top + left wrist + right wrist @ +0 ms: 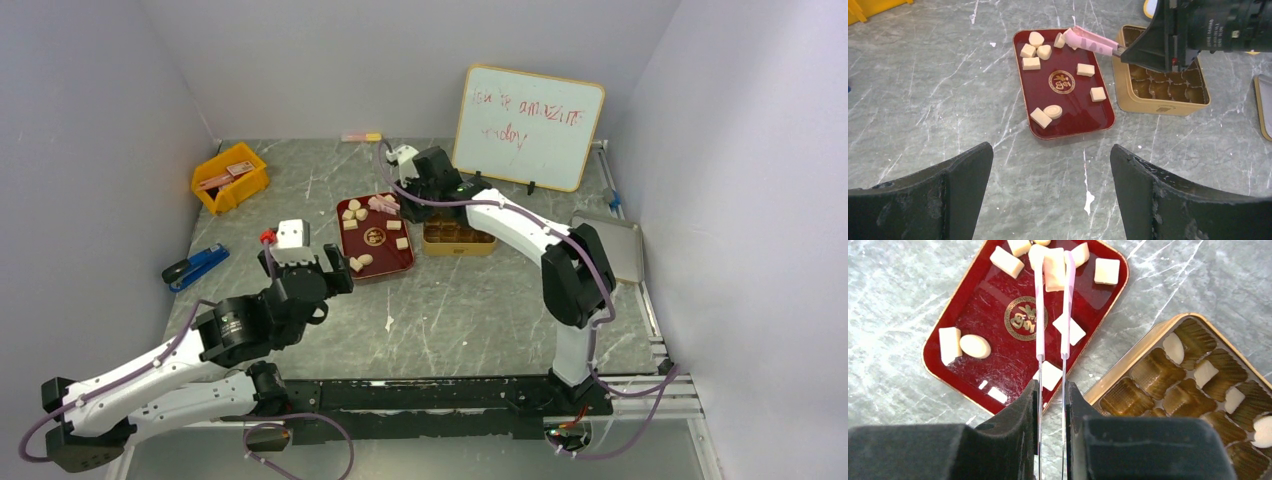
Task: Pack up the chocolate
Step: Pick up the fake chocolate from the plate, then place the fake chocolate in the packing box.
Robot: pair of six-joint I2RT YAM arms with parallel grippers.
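Chocolate [1041,118]: small pale pieces loose on the red tray [1073,112] mid-table, plus a few already in cells of the gold tin [1158,106].

- Far left: left gripper [1050,155] hangs short of the tray's near end, jaws spread wide, holding nothing.
- Tray: cluster of pieces at the far end, two near the near end, two along the right side.
- Over the far cluster: pink tweezers [1066,305], tips straddling one squarish piece and apparently touching both flanks.
- Behind them: right gripper [1052,390] pressed together on the tweezer arms.
- Right: tin sits just beside the tray; can't tell if they touch.

Handling guess: pieces are light, rigid and smooth-sided, so they'll likely dent or skid if squeezed hard. Take across two flat opposite faces, low on the body. Take ovals across the narrow axis.
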